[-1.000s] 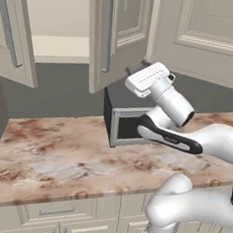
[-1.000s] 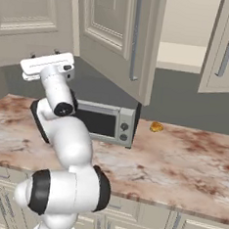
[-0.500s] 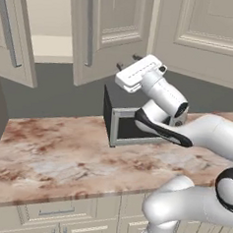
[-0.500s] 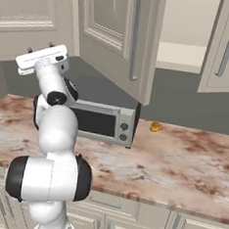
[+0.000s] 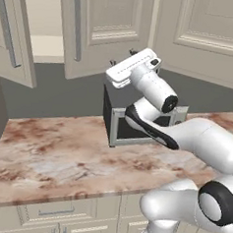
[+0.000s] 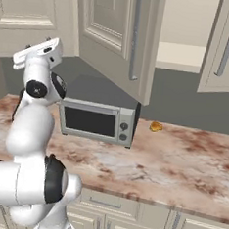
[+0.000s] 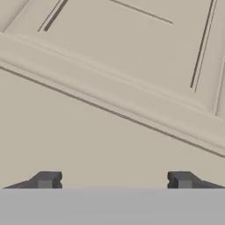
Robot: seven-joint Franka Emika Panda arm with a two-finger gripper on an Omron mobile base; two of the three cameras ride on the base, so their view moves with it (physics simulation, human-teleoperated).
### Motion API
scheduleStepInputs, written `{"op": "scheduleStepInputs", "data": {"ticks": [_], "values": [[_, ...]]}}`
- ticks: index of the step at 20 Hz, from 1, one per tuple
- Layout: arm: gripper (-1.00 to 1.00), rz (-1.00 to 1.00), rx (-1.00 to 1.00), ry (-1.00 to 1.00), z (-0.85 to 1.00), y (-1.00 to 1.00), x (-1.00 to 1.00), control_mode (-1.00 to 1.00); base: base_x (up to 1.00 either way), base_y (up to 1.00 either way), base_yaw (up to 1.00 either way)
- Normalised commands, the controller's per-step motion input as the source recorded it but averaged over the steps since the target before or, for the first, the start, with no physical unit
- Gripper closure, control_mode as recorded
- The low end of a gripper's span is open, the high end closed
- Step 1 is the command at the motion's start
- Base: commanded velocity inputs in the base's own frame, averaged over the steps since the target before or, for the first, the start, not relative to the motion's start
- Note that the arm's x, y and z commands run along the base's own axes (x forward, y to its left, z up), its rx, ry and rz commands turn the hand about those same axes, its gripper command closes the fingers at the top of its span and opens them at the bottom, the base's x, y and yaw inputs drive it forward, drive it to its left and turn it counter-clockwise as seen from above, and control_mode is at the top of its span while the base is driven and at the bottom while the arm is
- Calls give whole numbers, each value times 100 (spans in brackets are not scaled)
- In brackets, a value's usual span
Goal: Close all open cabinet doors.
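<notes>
Since a second ago our pincer (image 7: pixel 113 180) has swung left toward the open cabinet door (image 5: pixel 107 29) at upper centre, jaws wide and empty. Right base view reveals a microwave (image 6: pixel 97 120) on the worktop (image 6: pixel 181 161).

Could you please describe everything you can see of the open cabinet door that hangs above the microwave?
The open cabinet door is tall and cream-beige, with raised rectangular panel moulding and a long vertical grey bar handle near its free edge. It stands swung out over the microwave, clear of its top. In the left base view the tool sits close to its lower edge; contact cannot be judged.
</notes>
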Motion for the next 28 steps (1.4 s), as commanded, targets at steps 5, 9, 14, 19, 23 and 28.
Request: {"op": "scheduleStepInputs", "data": {"ticks": [5,9,14,19,23,28], "values": [[-100,-30,-6,0,10,60,0,-100,0,0,0],[-100,-15,-1,0,9,25,0,-100,0,0,0],[-100,-3,0,0,7,3,8,-100,0,0,0],[-100,0,0,0,3,0,28,-100,0,0,0],[-100,0,0,0,3,0,28,-100,0,0,0],[-100,0,0,0,1,0,23,-100,0,0,0]]}}
